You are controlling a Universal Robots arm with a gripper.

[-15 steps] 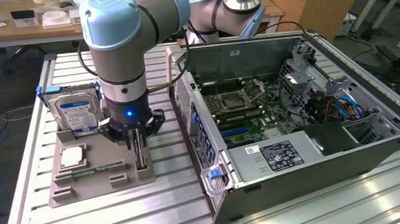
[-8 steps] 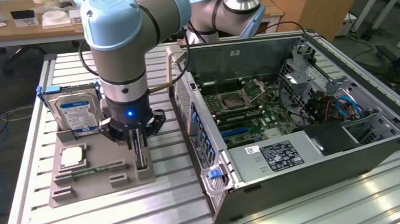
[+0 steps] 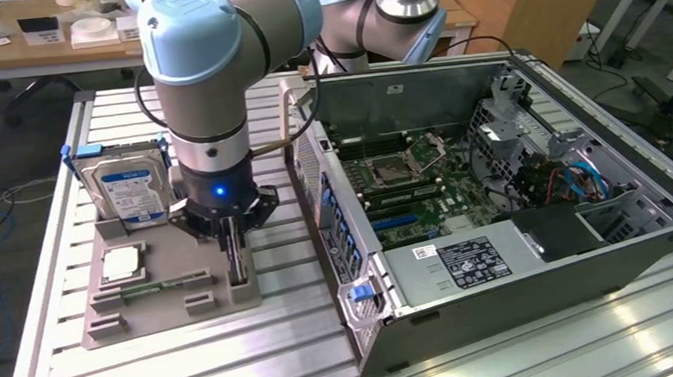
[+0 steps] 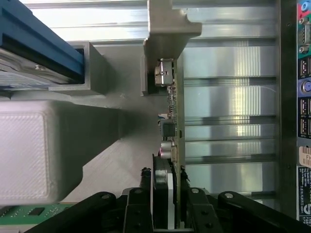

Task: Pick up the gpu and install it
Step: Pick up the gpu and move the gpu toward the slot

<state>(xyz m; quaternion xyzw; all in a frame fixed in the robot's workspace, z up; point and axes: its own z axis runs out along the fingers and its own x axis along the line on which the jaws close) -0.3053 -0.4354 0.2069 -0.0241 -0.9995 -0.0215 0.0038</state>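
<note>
Looking at the ext. view first: your arm [image 3: 198, 75] reaches straight down onto the grey holder tray [image 3: 222, 305]. The tray sits on the slatted metal tabletop [image 3: 265, 356] at the exterior view's left, just beside the open PC case [image 3: 526, 274]. The end effector [image 3: 235, 241] is down over the gpu [image 3: 241, 269]. The gpu stands on its long edge in a slot along the tray's side nearest the case, so it's seated in the tray and not yet in the case. Also on the tray, on the arm's other side from the case: a hard drive [image 3: 129, 189] w/ blue-white label, propped upright at the far end, and a small square silver chip [image 3: 123, 264] lying flat nearer the cam. The case lies on its side w/ the motherboard [image 3: 417, 180] facing up.

Wrist view: the end effector [image 4: 165, 171] straddles the gpu [image 4: 174, 111], w/ black linkage on either side of the card. You see the card edge-on, a green board w/ small silvery parts on one face. Its far end carries the card's metal mounting bracket. You can't tell from this whether the end effector is pinching the card or sitting slack around it. To one side of the gpu are a pale textured block [image 4: 29, 150] and the hard drive's blue edge. To the other side are tabletop slats, then the case's rear ports [image 4: 303, 97].
</note>
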